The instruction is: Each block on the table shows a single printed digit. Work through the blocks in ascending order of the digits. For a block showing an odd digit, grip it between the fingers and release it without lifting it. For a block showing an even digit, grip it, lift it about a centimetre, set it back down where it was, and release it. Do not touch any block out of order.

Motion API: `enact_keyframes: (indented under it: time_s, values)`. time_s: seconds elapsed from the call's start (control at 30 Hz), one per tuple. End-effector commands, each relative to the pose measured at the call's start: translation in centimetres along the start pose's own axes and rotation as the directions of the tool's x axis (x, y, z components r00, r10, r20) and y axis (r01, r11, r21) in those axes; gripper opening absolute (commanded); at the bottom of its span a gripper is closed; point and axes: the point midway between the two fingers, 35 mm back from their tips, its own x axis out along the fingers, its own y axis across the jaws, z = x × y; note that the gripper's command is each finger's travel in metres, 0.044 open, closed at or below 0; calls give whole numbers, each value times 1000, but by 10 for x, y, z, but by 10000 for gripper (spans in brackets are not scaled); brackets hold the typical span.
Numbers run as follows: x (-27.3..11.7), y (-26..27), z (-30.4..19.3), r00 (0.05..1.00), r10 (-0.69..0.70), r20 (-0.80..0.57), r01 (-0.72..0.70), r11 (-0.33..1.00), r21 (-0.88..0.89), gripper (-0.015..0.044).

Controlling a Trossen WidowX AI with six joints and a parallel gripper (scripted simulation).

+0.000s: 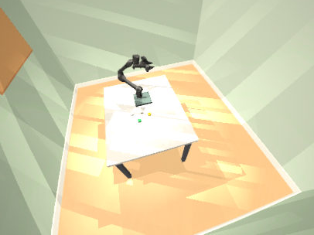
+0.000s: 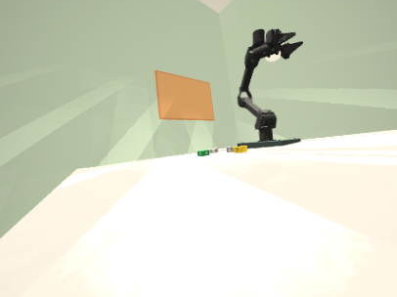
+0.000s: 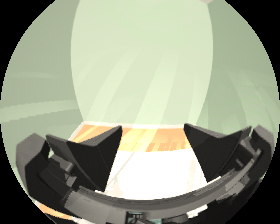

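Raised high above the worktop (image 1: 155, 145), hand (image 2: 293, 46) at the end of the black arm (image 2: 246, 83); pointing out level toward the green wall, well clear of every block; spread wide, nothing between the fingers; in the wrist view, two dark wedge tips standing far apart, only pale wall and a strip of orange floor and bright worktop showing in the gap.

Bolted to a dark base plate (image 1: 142, 98) near the far edge of the white worktop, arm folded up and back from there.

On the worktop just in front of the base plate, a small cluster of blocks; green block (image 1: 139, 120) nearest the camera in the top view; yellow block (image 1: 149, 114) a little to its right and closer to the base plate; both resting flat on the surface, apart from each other. In the exterior view, same green block (image 2: 202, 152) at the left end of a low row, yellow block (image 2: 240, 148) at the right end, two pale blocks (image 2: 213, 151) between them, hardly distinguishable from the white top in the overhead view. Digits too small to read in any view.

Orange panel (image 2: 184, 97) on the green wall behind the row; dark legs under the worktop; orange floor (image 1: 232, 184) all round.
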Motion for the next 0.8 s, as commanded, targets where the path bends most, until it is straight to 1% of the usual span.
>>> enact_keyframes:
  time_s: [0.0, 0.07, 0.17, 0.27, 0.4, 0.47, 0.57, 0.67, 0.77]
  values:
    - [1, -3, -1, 1000, -10, -7, 10, 1000, 3, 400]
    - [11, -23, -9, 994, -87, -63, 89, 996, 24, 400]
    - [25, -73, -32, 950, -245, -195, 262, 963, 64, 400]
    - [25, -122, -59, 868, -372, -330, 423, 901, 94, 400]
    - [6, -182, -102, 717, -478, -508, 609, 784, 120, 400]
    - [-11, -208, -126, 632, -501, -592, 687, 715, 128, 400]
    - [-43, -239, -163, 502, -496, -708, 787, 602, 136, 400]
    - [-83, -259, -201, 382, -448, -808, 864, 483, 141, 400]
    - [-127, -268, -239, 283, -362, -888, 921, 362, 145, 400]
